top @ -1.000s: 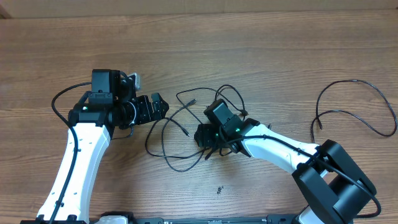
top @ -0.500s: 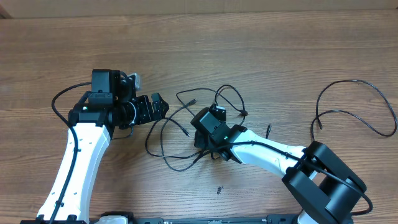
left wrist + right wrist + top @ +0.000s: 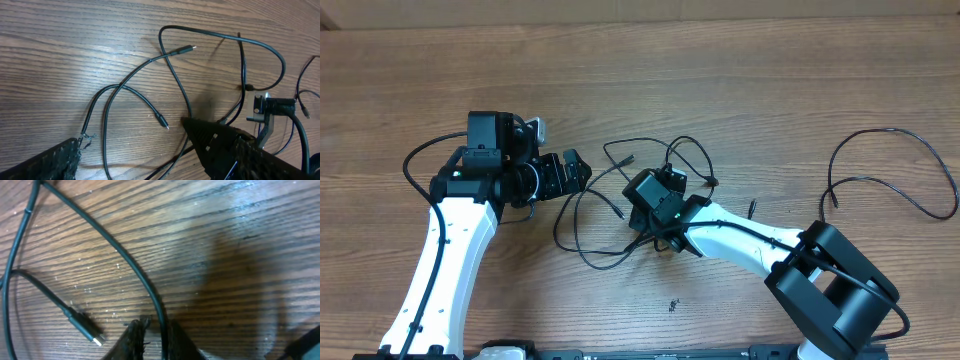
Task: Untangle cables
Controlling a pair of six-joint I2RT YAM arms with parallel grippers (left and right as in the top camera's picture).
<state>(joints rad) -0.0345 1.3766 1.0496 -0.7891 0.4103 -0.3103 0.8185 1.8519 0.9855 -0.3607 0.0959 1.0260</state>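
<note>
A tangle of thin black cables [image 3: 610, 200] lies at the table's middle, its loops [image 3: 175, 85] spread out ahead of my left gripper. My left gripper [image 3: 580, 168] sits at the tangle's left edge, open wide [image 3: 135, 167]. Cable strands run across the table between its fingers, untouched. My right gripper [image 3: 636, 218] is low over the tangle's right side. In the right wrist view it [image 3: 159, 339] is shut on one cable [image 3: 150, 292] that passes between the fingertips. A silver-tipped plug [image 3: 87, 330] lies just left of them. Another plug end [image 3: 186, 49] rests farther back.
A separate long black cable [image 3: 890, 170] loops alone at the far right of the wooden table [image 3: 740, 80]. A short dark piece [image 3: 752, 209] lies beside the right forearm, and a tiny dark bit [image 3: 673, 305] sits near the front edge.
My right gripper has shifted a little left and closed its jaws around a cable strand. The left arm and its open gripper have stayed still.
</note>
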